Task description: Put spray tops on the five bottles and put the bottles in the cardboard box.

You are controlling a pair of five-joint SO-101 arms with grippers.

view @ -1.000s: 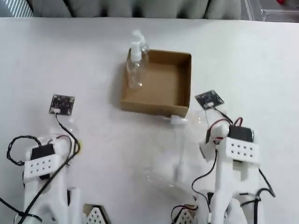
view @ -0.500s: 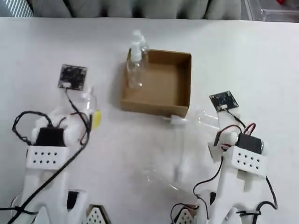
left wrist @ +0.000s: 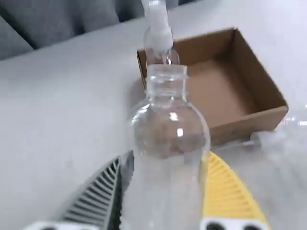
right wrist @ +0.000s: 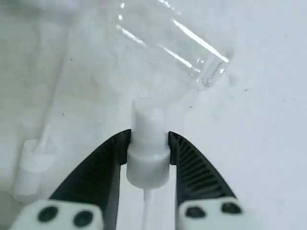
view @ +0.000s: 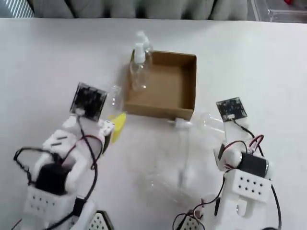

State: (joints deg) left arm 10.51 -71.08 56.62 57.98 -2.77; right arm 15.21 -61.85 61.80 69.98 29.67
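Observation:
My left gripper (left wrist: 165, 160) is shut on a clear bottle without a top (left wrist: 168, 134), held upright between its grey and yellow fingers just left of the cardboard box (left wrist: 230, 81). From above, this bottle (view: 113, 99) stands close to the box's (view: 165, 88) front left corner. A bottle with a spray top (view: 139, 64) stands in the box's far left corner. My right gripper (right wrist: 147, 141) is shut on a white spray top (right wrist: 147, 158), low over the table, right by the base of a clear bottle (right wrist: 177, 38) lying there.
Loose spray tops lie in front of the box (view: 180, 123) and nearer the front edge (view: 184, 175). Clear bottles lie on the table between the arms (view: 163, 184) and beside the right arm (view: 210, 122). Another spray top (right wrist: 33, 163) lies beside my right gripper.
The left arm has swung right and away from the front edge, carrying its bottle up to the box. The right arm has drawn back slightly toward the front edge.

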